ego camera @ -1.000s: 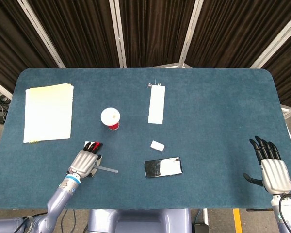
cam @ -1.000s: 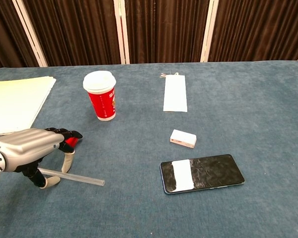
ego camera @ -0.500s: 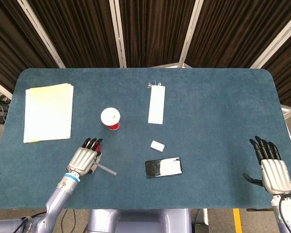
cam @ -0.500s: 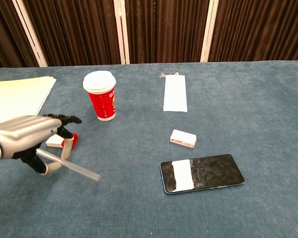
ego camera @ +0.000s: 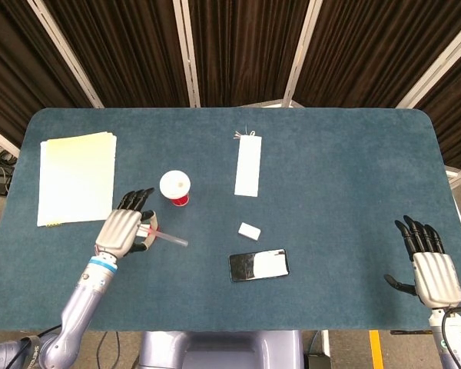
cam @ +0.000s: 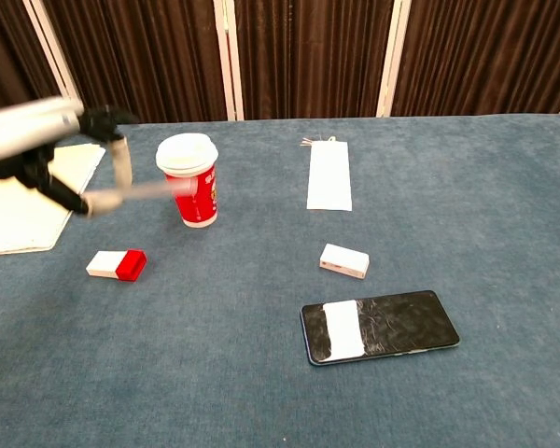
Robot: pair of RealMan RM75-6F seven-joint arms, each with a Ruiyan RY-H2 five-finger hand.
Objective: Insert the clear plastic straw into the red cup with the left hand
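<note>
Lifting clear of the bench (cam: 504, 187), the left hand (cam: 51, 149) now carries the pinched straw (cam: 154, 189) level, near the red cup (cam: 189, 180); tilting upright remains.

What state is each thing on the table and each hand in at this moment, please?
Straw: held off the table, lying roughly level, not in the cup.
Red cup: upright, white lid on.
Left hand: raised, holding the straw.
Right hand: holds nothing, fingers apart.
Phone: flat, cracked screen up.
Red-and-white block: lying on the table.
</note>
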